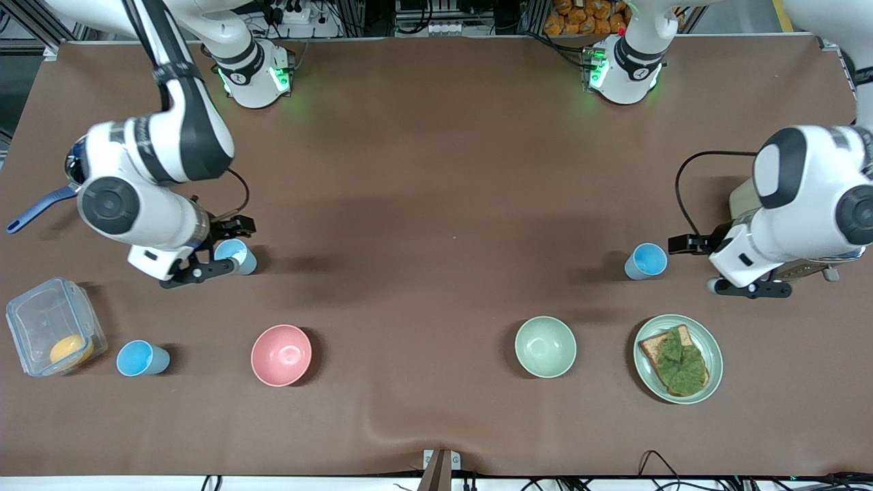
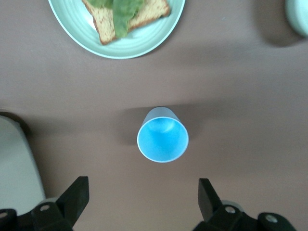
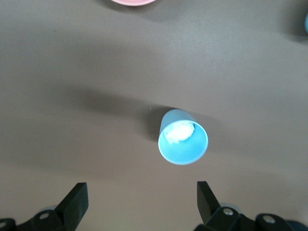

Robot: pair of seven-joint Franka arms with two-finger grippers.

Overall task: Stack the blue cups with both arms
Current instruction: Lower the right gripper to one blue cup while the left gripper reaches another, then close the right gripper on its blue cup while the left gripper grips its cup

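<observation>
Blue cups [image 1: 646,261], pink bowl [image 1: 281,354], pale green bowl [image 1: 545,346], brown table [image 1: 436,170]

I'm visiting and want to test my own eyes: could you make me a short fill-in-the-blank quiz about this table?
1. The plate holds bread topped with something ____.
2. The number of blue cups on the table is ____.
3. The bowl nearest the clear container is ____.
4. Both the left gripper and the right gripper stand ____.

Missing words: green; three; pink; open.
</observation>
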